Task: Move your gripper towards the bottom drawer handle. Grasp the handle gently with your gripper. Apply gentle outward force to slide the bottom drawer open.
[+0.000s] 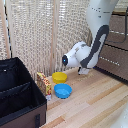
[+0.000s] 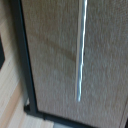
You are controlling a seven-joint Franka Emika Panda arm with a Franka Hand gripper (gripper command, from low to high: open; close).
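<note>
Approach phase, grasp not yet made. In the exterior view the arm (image 1: 95,42) bends low toward the dresser (image 1: 116,47) on that view's right, wrist end down near the wooden floor (image 1: 95,102) just in front of the lowest drawer front. The gripper (image 1: 84,71) itself is mostly hidden behind the wrist there.

Wrist view: the bottom drawer (image 2: 50,55) fills the frame, greyish brown, sitting flush in its black frame, so it looks closed. The bottom drawer handle (image 2: 80,55) shows as a thin silver bar across the drawer front, bare, with nothing on it.

State of the fingers: neither view shows them, so I cannot tell how far open they are; nothing appears to be held, since the bar is untouched.

Left to do: close the last gap to the bar, grip it, pull outward.

Containers: a black bin (image 1: 19,92) at the exterior view's left, its inside too dark to read. A yellow bowl (image 1: 59,77) and a blue bowl (image 1: 63,90) sit on the floor, both apparently empty. A small printed box (image 1: 44,83) stands beside the bin
</note>
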